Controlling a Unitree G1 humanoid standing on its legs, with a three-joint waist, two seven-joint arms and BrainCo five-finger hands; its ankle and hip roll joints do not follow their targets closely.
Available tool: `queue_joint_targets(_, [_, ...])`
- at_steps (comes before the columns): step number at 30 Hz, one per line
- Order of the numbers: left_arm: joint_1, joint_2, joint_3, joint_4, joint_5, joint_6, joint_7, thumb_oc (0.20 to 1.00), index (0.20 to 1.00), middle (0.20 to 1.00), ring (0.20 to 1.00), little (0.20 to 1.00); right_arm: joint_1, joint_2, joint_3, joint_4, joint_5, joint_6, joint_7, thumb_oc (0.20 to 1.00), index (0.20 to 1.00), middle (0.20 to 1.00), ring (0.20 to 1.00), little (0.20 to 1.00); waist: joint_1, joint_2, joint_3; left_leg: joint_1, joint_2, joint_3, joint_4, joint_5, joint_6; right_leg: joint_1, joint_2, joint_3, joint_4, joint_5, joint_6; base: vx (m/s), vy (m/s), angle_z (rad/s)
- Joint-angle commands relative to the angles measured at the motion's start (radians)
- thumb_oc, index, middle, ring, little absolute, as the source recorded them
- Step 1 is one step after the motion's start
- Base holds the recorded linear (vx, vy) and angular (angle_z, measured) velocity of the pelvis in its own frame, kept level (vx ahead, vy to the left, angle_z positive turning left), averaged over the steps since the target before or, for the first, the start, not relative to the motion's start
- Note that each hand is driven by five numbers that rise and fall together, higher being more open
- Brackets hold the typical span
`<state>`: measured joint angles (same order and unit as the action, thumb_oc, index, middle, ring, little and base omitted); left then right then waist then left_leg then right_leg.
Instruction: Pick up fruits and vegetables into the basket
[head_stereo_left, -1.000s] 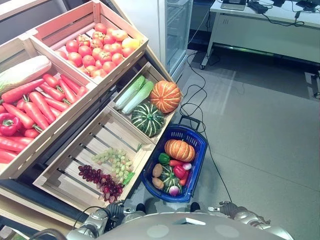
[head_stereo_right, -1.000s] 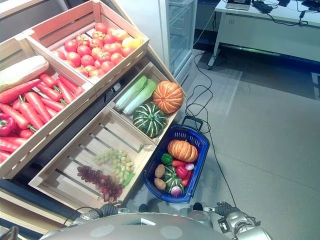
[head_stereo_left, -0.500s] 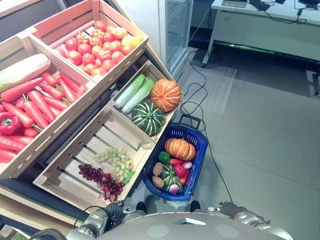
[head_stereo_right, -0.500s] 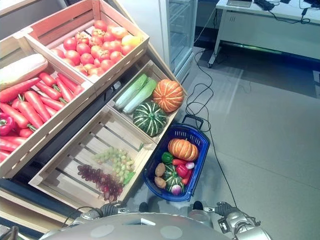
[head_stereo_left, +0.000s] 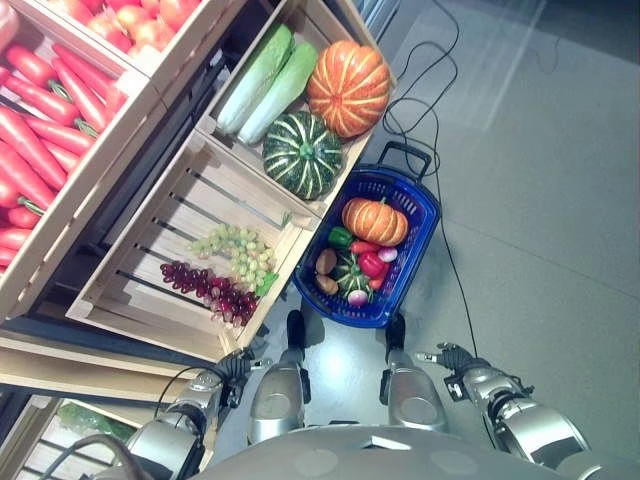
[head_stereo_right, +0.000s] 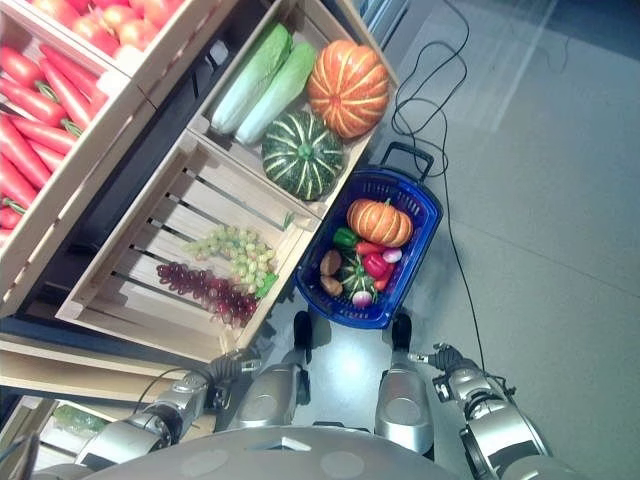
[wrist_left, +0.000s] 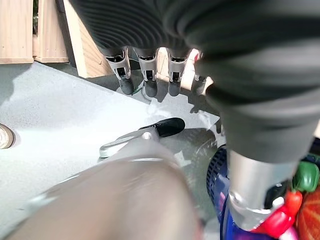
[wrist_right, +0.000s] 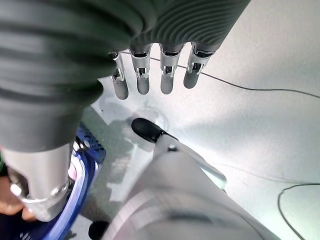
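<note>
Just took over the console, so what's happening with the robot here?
Nothing is being handled. The blue basket sits on the floor beside the wooden crates, loaded with a small orange pumpkin, a green squash and peppers. Grapes lie in the nearest crate. The left hand and right hand hang open, holding nothing.

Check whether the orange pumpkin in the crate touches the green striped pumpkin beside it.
Touching. The left eye view shows no bare crate floor between the orange pumpkin and the green striped pumpkin.
</note>
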<state>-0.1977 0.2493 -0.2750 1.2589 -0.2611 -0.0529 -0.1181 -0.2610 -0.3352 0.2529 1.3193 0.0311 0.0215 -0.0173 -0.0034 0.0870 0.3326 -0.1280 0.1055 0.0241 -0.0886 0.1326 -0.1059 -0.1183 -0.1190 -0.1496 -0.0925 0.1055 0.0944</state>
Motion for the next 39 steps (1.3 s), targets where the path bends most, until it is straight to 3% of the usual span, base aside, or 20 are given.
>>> queue_joint_targets(1, [-0.073,0.029,-0.007,0.028,-0.054,-0.039,0.008,1.0,1.0,1.0,1.0,1.0,-0.041,-0.011,0.031,-0.007,0.055,0.006,-0.009,1.0,1.0,1.0,1.0,1.0,-0.002,-0.045,0.05,-0.045,-0.042,-0.009,0.001,-0.048,0.048,-0.043,-0.017,0.002,0.057,-0.037,-0.006,-0.05,-0.002,0.05])
queue_joint_targets(7, [-0.144,0.039,-0.009,0.017,-0.089,-0.069,0.032,1.0,1.0,1.0,1.0,1.0,-0.101,-0.022,0.044,-0.018,0.088,0.003,-0.013,1.0,1.0,1.0,1.0,1.0,0.008,-0.049,0.123,-0.127,-0.051,-0.016,0.075,-0.043,0.056,-0.16,-0.005,0.018,0.203,-0.079,-0.026,-0.1,-0.007,0.0])
queue_joint_targets(12, [-0.216,0.071,-0.016,-0.049,-0.108,-0.176,0.064,1.0,1.0,1.0,1.0,1.0,-0.139,-0.032,0.063,-0.023,0.128,0.004,-0.026,1.0,1.0,1.0,1.0,1.0,0.007,-0.057,0.174,-0.255,-0.065,-0.031,0.231,-0.069,0.058,-0.267,0.0,0.021,0.328,-0.111,-0.038,-0.13,-0.068,0.07])
queue_joint_targets(13, [-0.229,0.078,-0.029,-0.103,-0.093,-0.229,0.099,1.0,1.0,1.0,1.0,1.0,-0.15,-0.034,0.062,-0.027,0.145,0.006,-0.037,1.0,1.0,1.0,1.0,1.0,0.009,-0.058,0.186,-0.289,-0.067,-0.029,0.273,-0.078,0.059,-0.302,-0.001,0.02,0.369,-0.12,-0.039,-0.13,-0.059,0.13])
queue_joint_targets(15, [-0.238,0.089,-0.042,-0.162,-0.095,-0.27,0.122,1.0,1.0,1.0,1.0,1.0,-0.159,-0.038,0.058,-0.036,0.168,0.01,-0.047,1.0,1.0,1.0,1.0,1.0,0.014,-0.06,0.187,-0.323,-0.068,-0.032,0.309,-0.088,0.061,-0.335,0.0,0.018,0.406,-0.131,-0.041,-0.08,-0.037,0.1])
queue_joint_targets(17, [-0.245,0.099,-0.054,-0.211,-0.084,-0.293,0.147,1.0,1.0,1.0,1.0,1.0,-0.161,-0.041,0.055,-0.041,0.173,0.009,-0.048,1.0,1.0,1.0,1.0,1.0,0.017,-0.064,0.187,-0.353,-0.071,-0.036,0.339,-0.094,0.064,-0.363,0.004,0.022,0.438,-0.139,-0.043,-0.07,-0.048,0.07])
queue_joint_targets(22, [-0.318,0.16,-0.115,-0.329,0.107,-0.356,0.34,1.0,1.0,1.0,1.0,1.0,-0.182,-0.058,0.055,-0.045,0.199,0.014,-0.054,1.0,1.0,1.0,1.0,1.0,0.021,-0.07,0.187,-0.436,-0.077,-0.047,0.412,-0.112,0.07,-0.445,0.012,0.034,0.518,-0.159,-0.049,-0.06,-0.034,0.06])
queue_joint_targets(25, [-0.38,0.219,-0.157,-0.38,0.304,-0.358,0.526,1.0,1.0,1.0,1.0,1.0,-0.205,-0.069,0.057,-0.041,0.217,0.011,-0.051,1.0,1.0,1.0,1.0,1.0,0.015,-0.071,0.187,-0.467,-0.08,-0.052,0.425,-0.116,0.074,-0.478,0.027,0.055,0.527,-0.158,-0.053,-0.05,-0.021,-0.03])
queue_joint_targets(27, [-0.434,0.267,-0.167,-0.408,0.382,-0.341,0.594,1.0,1.0,1.0,1.0,1.0,-0.218,-0.071,0.063,-0.046,0.22,0.015,-0.05,1.0,1.0,1.0,1.0,1.0,0.012,-0.072,0.187,-0.482,-0.081,-0.05,0.422,-0.113,0.076,-0.495,0.034,0.057,0.526,-0.154,-0.057,-0.07,-0.019,0.02])
queue_joint_targets(32, [-0.494,0.32,-0.18,-0.408,0.527,-0.306,0.696,1.0,1.0,1.0,1.0,1.0,-0.217,-0.072,0.072,-0.043,0.223,0.008,-0.046,1.0,1.0,1.0,1.0,1.0,0.008,-0.075,0.187,-0.507,-0.083,-0.051,0.454,-0.122,0.076,-0.512,0.031,0.05,0.547,-0.162,-0.063,-0.02,-0.007,0.04])
queue_joint_targets(34, [-0.531,0.354,-0.189,-0.39,0.638,-0.265,0.773,1.0,1.0,1.0,1.0,1.0,-0.213,-0.071,0.077,-0.041,0.22,0.0,-0.044,1.0,1.0,1.0,1.0,1.0,0.004,-0.076,0.187,-0.518,-0.082,-0.05,0.47,-0.129,0.075,-0.522,0.03,0.052,0.56,-0.17,-0.066,0.0,-0.001,-0.03])
queue_joint_targets(39, [-0.57,0.401,-0.194,-0.343,0.727,-0.226,0.853,1.0,1.0,1.0,1.0,1.0,-0.208,-0.073,0.091,-0.041,0.225,-0.013,-0.046,1.0,1.0,1.0,1.0,1.0,-0.003,-0.076,0.187,-0.527,-0.077,-0.045,0.484,-0.134,0.072,-0.53,0.025,0.043,0.577,-0.181,-0.071,0.0,0.0,0.0])
